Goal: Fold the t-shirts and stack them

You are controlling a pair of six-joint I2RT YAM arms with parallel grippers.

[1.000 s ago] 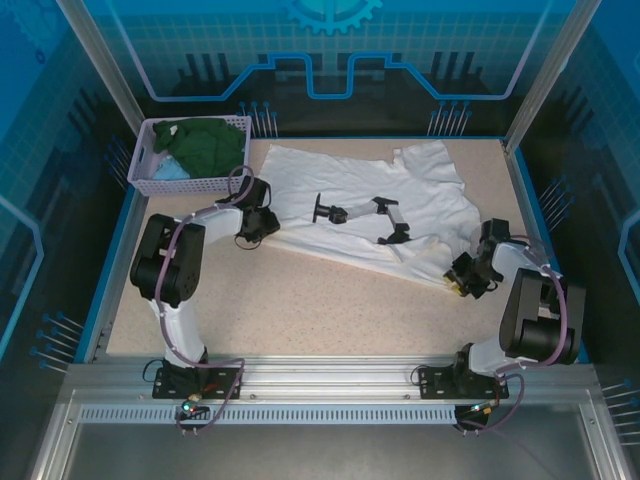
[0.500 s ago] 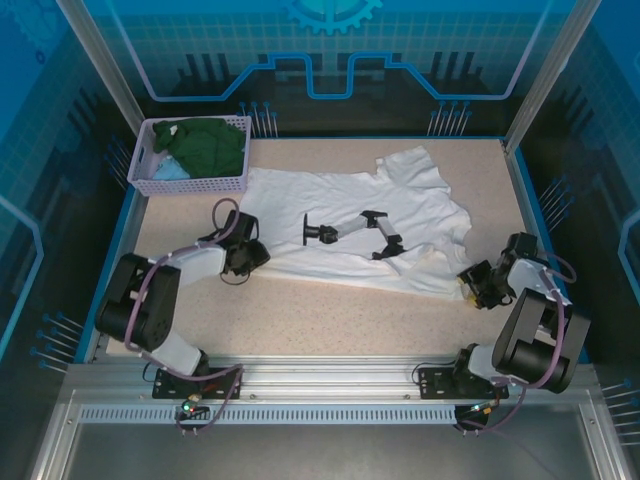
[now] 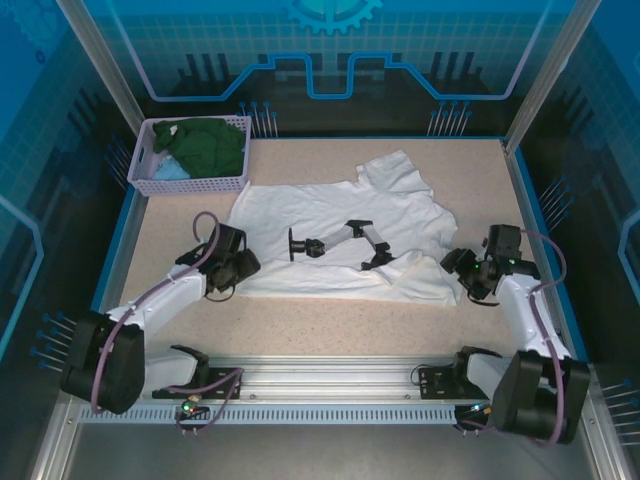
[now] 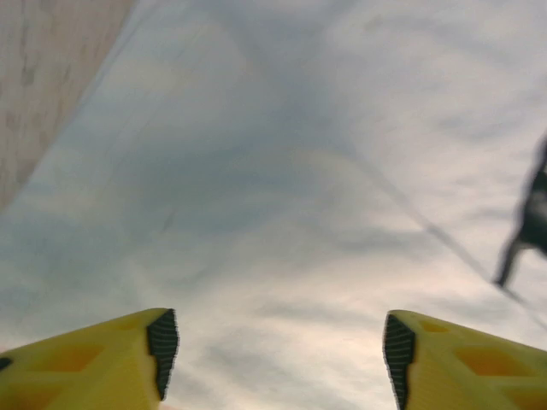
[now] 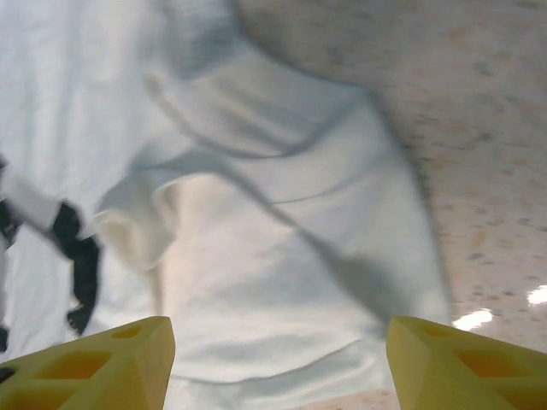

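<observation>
My left gripper hangs wide open and empty over the white t-shirt, spread across the table; my right gripper, equally open and empty, hangs over its opposite end; neither seems to touch cloth; I should pinch both edges level.

No readable text, labels or numbers anywhere; the white t-shirt carries only a black picture print.

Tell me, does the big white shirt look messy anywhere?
Yes. The white t-shirt lies skewed and wrinkled on the table, and its cloth is bunched into a fold beside the right hand.
</observation>
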